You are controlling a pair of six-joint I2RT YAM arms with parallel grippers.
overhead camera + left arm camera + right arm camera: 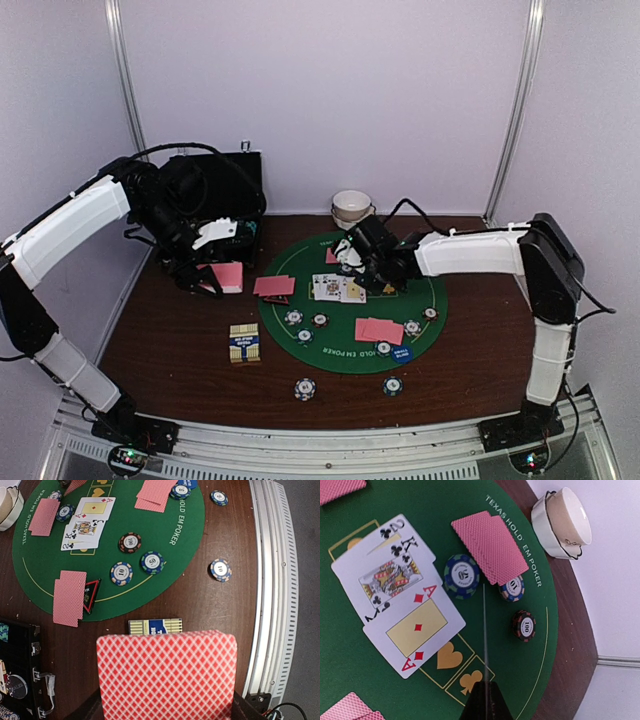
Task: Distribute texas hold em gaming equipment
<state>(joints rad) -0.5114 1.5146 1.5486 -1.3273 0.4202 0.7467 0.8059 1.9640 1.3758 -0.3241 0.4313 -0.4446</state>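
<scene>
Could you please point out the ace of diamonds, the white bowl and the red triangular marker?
ace of diamonds [418, 627]: right wrist view, centre pip.
white bowl [543, 528]: right wrist view, outer wall.
red triangular marker [90, 594]: left wrist view, middle.

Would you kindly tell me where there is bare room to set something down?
Bare brown tabletop lies right of the round green felt mat and near left, beside the blue-and-yellow card box. The mat's middle, with face-up cards and striped chips, is crowded.

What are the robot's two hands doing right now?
Left gripper: closed, holding a stack of pink-backed cards.
Right gripper: closed, seemingly pinching one card edge-on.
</scene>
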